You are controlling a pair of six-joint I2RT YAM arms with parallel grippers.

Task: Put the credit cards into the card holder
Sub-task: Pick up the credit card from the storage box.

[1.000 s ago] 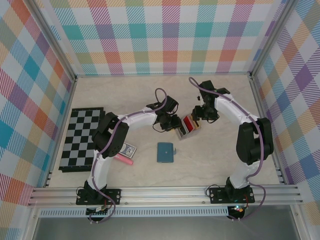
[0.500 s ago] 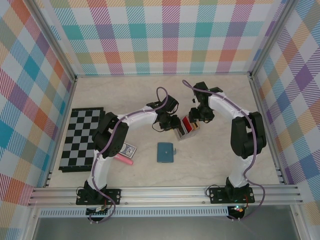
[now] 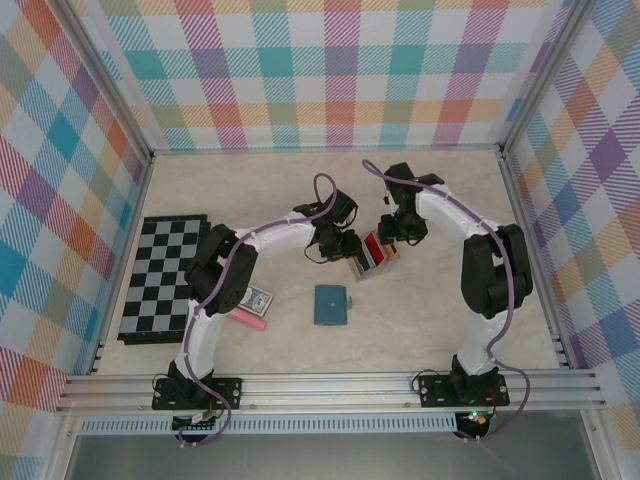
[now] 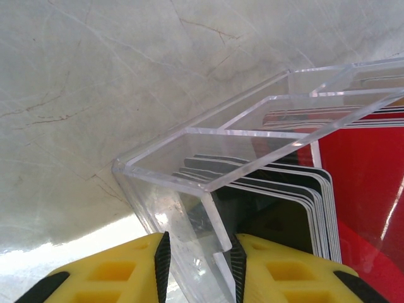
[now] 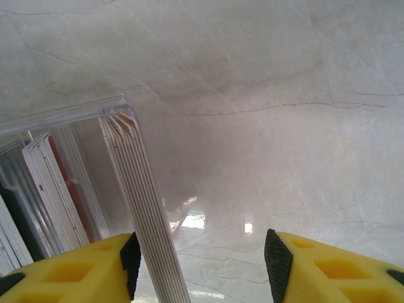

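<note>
Two grippers are meeting at a clear box [image 3: 361, 267] at mid-table in the top view: the left gripper [image 3: 350, 250] is sitting at the box's left side and the right gripper [image 3: 391, 238] at its far right corner. The credit cards [image 3: 375, 247] are standing inside that box, showing a red face. The card holder [image 3: 330, 305] is lying folded on the table [image 3: 440, 300], apart from the box and nearer the arm bases.

Seen from the left wrist, the left gripper [image 4: 199, 268] is standing astride a wall of the clear box [image 4: 189, 183], its yellow fingers [image 4: 113, 278] part open with a gap between them. The credit cards [image 4: 284, 208] are standing on edge inside, a red card [image 4: 366, 183] at the right.

Seen from the right wrist, the right gripper [image 5: 199, 265] is standing spread wide and gripping nothing. A stack of credit cards [image 5: 145, 214] is rising on edge between its fingers, just beside the one at the picture's left [image 5: 69, 271]; whether they are touching I cannot tell. The clear box's [image 5: 69, 113] corner is showing above the stack.
</note>
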